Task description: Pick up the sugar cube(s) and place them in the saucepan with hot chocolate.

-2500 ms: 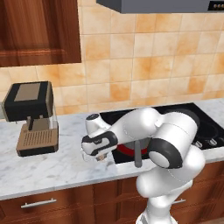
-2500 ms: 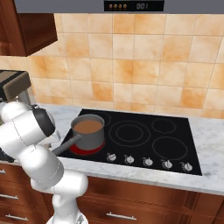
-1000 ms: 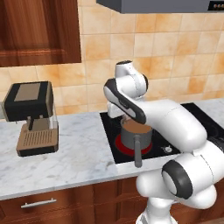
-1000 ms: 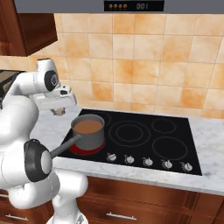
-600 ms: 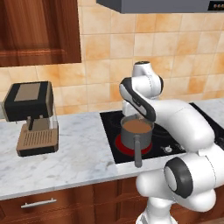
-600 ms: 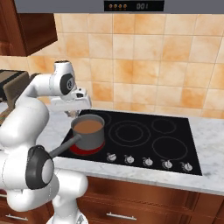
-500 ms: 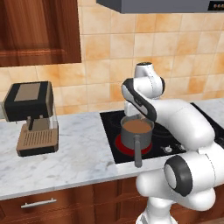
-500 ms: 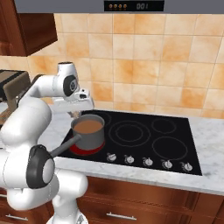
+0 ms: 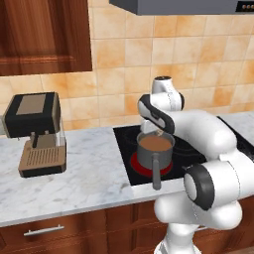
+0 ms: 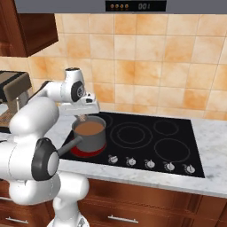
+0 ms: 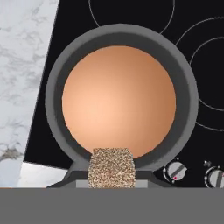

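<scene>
The marble worktop (image 9: 84, 178) carries a black-and-tan coffee machine (image 9: 35, 133) at its left end and a black glass hob (image 10: 146, 142) with a row of knobs (image 10: 150, 164) along its front edge. On the hob's front-left ring, which glows red, stands the grey saucepan (image 9: 155, 151), its long handle pointing toward the robot and its brown hot chocolate calm and unbroken. A couple of seconds ago the arm was folded low over the worktop between the coffee machine and the hob; since then it has swung up and across, and over the last half second it has barely shifted, so the carry looks finished. The claw (image 10: 82, 117) now hangs just above the pan's back rim, narrowed on the sugar cube (image 11: 110, 167), which the hand view shows as a speckled tan block pinched at the bottom of the picture, over the rim's near edge and not yet in the drink. From the base views the cube is too small to judge whether it sits fully inside the rim line, so a slight move toward the pan's middle before letting go seems wise.
</scene>
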